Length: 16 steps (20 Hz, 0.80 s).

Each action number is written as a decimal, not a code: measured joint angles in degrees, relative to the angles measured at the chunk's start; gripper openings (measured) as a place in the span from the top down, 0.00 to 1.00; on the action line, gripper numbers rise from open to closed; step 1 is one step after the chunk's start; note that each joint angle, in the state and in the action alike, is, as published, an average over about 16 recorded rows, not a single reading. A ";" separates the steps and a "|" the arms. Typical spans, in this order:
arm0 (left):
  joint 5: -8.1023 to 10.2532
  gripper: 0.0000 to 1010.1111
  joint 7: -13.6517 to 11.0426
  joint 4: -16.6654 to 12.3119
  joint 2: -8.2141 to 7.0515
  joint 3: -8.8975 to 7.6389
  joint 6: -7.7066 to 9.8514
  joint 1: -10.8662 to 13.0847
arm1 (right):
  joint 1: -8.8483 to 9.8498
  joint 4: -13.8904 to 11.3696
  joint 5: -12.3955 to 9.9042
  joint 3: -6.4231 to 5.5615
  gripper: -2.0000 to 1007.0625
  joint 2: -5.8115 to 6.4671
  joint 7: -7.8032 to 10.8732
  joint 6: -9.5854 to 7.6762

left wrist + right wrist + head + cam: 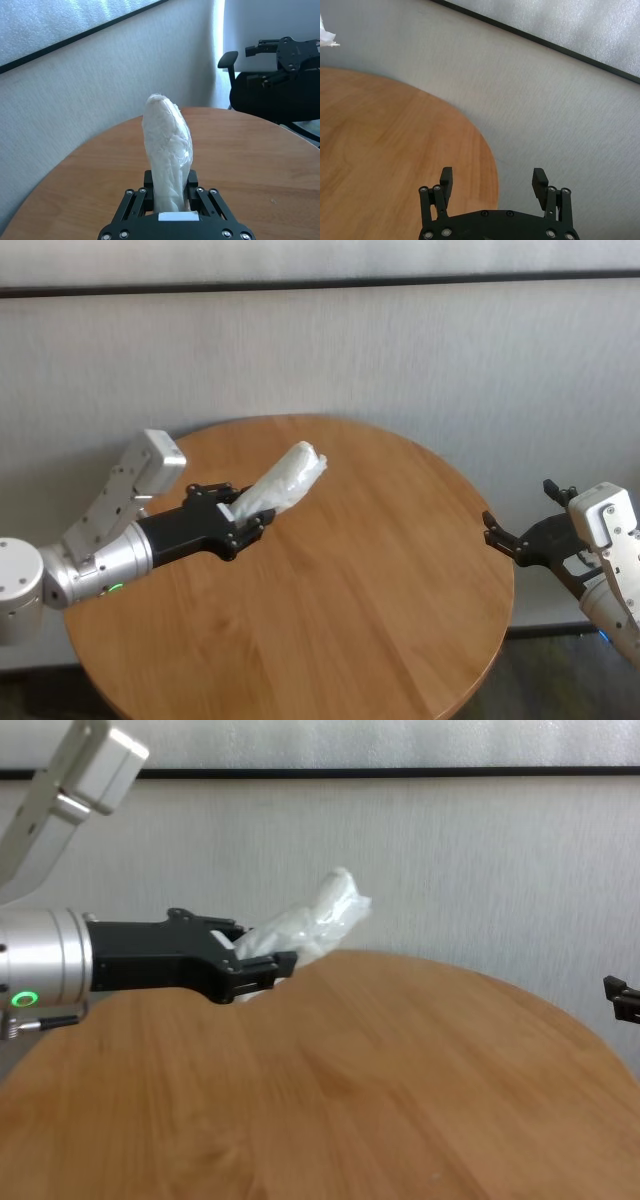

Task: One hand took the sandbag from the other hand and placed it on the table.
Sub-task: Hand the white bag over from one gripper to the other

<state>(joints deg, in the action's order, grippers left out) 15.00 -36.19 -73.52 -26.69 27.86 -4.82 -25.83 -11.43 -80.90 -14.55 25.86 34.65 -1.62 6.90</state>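
Note:
My left gripper (245, 512), on the silver wrist with the green ring light, is shut on the lower end of the white sandbag (285, 480). It holds the sandbag tilted up in the air over the far left part of the round wooden table (350, 620). In the left wrist view the sandbag (167, 145) stands up between the fingers (148, 176). It also shows in the chest view (315, 925). My right gripper (520, 512) is open and empty, just off the table's right edge, well apart from the sandbag. Its spread fingers show in the right wrist view (492, 175).
A pale wall with a dark strip (320, 285) runs behind the table. A black office chair (260, 100) stands beyond the table's far side in the left wrist view. The bare tabletop (350, 1100) lies between the two grippers.

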 joint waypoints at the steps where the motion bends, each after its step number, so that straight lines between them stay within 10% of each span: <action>1: -0.09 0.60 -0.06 0.14 0.18 0.21 0.06 -0.26 | 0.00 0.00 0.00 0.00 0.01 0.00 0.00 0.00; 9: -0.42 0.60 -0.64 0.44 0.65 1.36 0.66 -1.57 | 0.01 -0.12 -0.11 -0.03 0.01 -0.03 0.33 0.09; 16: -0.46 0.60 -0.66 0.35 0.53 1.49 0.95 -1.73 | 0.28 -2.24 -2.82 -0.56 0.01 -0.35 4.32 1.20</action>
<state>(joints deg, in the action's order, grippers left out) 14.55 -36.85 -73.17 -26.16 29.34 -3.86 -27.56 -11.15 -83.14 -17.36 25.30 34.30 2.70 8.10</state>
